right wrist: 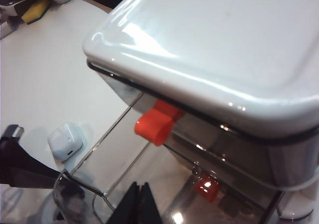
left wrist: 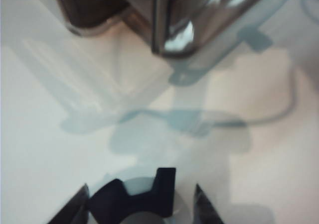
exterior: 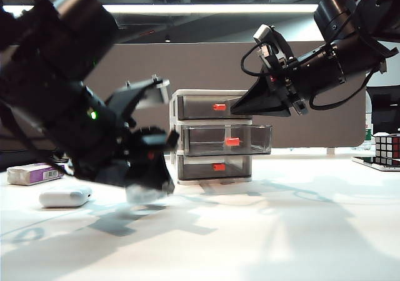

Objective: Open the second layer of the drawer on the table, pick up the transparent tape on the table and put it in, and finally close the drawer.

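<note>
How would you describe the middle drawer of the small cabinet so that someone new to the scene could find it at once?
On the white table stands a small white-framed cabinet with three smoky grey drawers stacked one above another. The middle drawer has a red-orange handle like the others. It alone is pulled out, jutting past the top drawer and bottom drawer.

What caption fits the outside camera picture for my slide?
Left hand low on the white table over the blurry clear tape roll; small white cabinet's middle smoky drawer open, right hand above.
</note>
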Available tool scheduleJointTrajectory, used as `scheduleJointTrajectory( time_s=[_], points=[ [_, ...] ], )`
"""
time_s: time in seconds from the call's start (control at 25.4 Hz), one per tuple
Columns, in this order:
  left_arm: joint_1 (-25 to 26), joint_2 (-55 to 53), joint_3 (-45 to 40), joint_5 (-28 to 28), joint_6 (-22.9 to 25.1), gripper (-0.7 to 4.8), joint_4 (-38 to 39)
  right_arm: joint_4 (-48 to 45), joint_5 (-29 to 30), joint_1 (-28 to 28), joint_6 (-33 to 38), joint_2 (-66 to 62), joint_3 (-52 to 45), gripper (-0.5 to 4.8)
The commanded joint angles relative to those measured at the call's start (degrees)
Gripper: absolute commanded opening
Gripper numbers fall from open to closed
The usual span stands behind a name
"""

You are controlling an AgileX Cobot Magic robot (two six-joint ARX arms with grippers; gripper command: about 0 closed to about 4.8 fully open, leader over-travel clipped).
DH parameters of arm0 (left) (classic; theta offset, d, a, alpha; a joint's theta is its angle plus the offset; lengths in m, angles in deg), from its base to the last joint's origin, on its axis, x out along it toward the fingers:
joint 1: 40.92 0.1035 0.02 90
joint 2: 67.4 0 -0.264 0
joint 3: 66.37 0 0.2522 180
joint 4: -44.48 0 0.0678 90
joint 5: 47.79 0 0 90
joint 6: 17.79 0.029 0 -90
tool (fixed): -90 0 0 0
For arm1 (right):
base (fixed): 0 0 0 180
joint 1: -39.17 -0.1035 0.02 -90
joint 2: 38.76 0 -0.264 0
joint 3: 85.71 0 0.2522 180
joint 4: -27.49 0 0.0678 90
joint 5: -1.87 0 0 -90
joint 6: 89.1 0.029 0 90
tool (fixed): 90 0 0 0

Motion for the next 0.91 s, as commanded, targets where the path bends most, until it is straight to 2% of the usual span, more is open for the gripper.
scheduleJointTrajectory(
  time_s=[0.04,0.32,0.47,0.75,0.91],
  points=[
    [0.04,3.56,-0.02,0.15,1.09,1.16,1.11,-0.39,0.37,0.00,-0.24,0.35,0.31,-0.05],
    [0.04,14.56,0.04,0.07,1.81,1.16,1.44,-0.46,0.35,0.00,-0.26,0.35,0.31,-0.05],
    [0.04,16.70,1.68,-1.18,4.66,1.15,-0.26,-0.63,0.35,0.00,-0.26,0.35,0.33,-0.05],
    [0.15,9.01,13.00,-4.79,9.40,1.16,0.68,-0.61,0.37,0.00,-0.26,0.35,0.33,-0.05],
    [0.15,1.40,17.44,-6.58,9.60,1.16,0.55,-0.66,-0.28,0.00,-0.48,0.37,0.33,-0.05]
  ],
)
